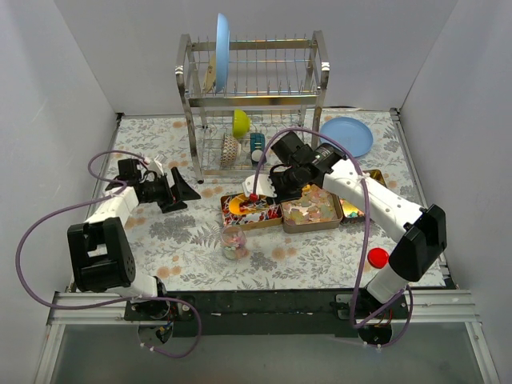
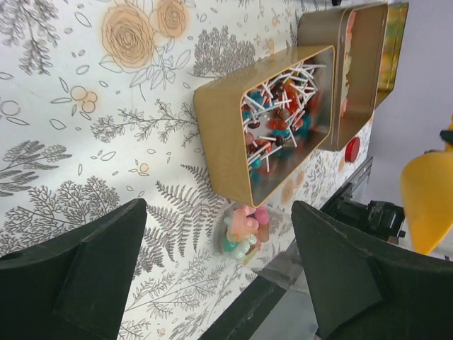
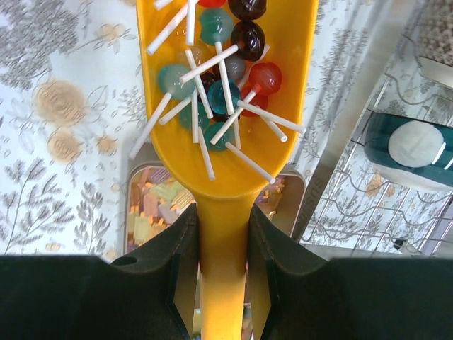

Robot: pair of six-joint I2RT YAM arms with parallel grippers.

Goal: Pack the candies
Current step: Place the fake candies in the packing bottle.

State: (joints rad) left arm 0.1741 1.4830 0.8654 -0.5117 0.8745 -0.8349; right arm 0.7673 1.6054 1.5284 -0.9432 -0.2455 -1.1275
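1. The right tool [image 3: 223, 234] is closed on the handle of the scoop [image 3: 301, 42]; the left tool [image 2: 216, 237] is wide open and empty.
2. The lollipops [image 3: 225, 95] look light, hard and quick to roll; carry them by scoop.
3. About 15 lollipops are in the scoop; 3 tins [image 1: 310, 228] stand on the desk, with 1 candy heap [image 1: 234, 242] at 6 o'clock of them.

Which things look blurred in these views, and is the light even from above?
Left wrist view: the scoop at the right edge is blurred, the lollipop tin sharp. Right wrist view: the lollipops in the scoop are sharp. Top view: even light, soft shadows.
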